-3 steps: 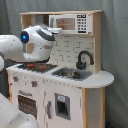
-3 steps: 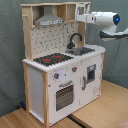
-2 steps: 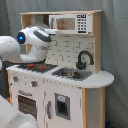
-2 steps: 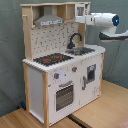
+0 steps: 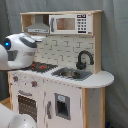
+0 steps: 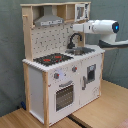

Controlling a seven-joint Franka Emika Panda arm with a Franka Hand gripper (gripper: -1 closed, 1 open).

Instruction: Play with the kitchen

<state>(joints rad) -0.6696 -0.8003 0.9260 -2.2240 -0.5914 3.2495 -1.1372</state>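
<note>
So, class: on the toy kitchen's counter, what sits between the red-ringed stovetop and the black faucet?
The sink basin lies between the stovetop and the faucet, set into the kitchen counter. This shows in both exterior views.

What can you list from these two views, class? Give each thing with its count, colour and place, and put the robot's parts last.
Kitchen: one, white and light wood, on a wooden surface, in both exterior views.
Stovetop: one, black with red rings, on the counter beside the sink.
Sink: one, grey, set in the counter.
Faucet: one, black, behind the sink.
Hood: one, grey, above the stovetop.
Microwave: one, white, on the top shelf.
Oven door: one, white with a dark window, below the stovetop.
Backdrop: grey, behind the kitchen.
Arm: one, white, reaching in from the right in the second exterior view.
</note>
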